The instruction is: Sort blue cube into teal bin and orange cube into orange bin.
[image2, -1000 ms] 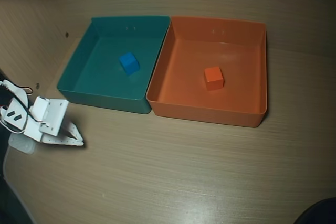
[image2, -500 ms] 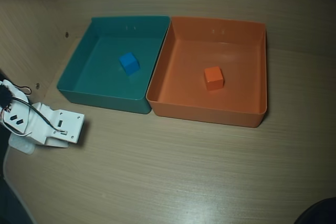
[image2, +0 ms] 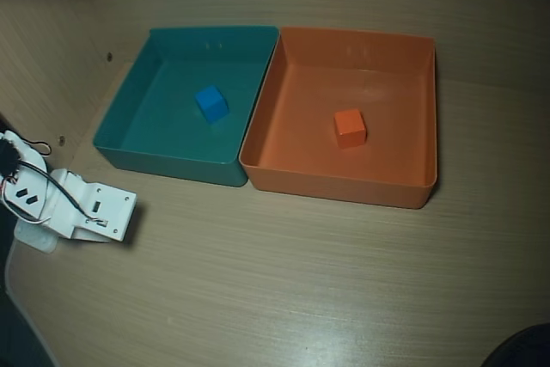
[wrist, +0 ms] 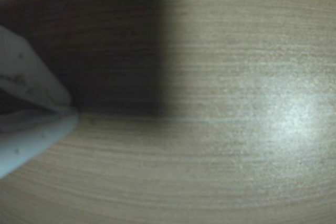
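Inside the teal bin (image2: 137, 83) sits the blue cube (image2: 211, 102), inside the orange bin (image2: 412, 92) the orange cube (image2: 350, 127).

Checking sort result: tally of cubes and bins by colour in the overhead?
Blue cubes: 1, the blue cube inside the teal bin
Orange cubes: 1, the orange cube inside the orange bin
Teal bins: 1
Orange bins: 1
Total: 4 things, 2 cubes and 2 bins
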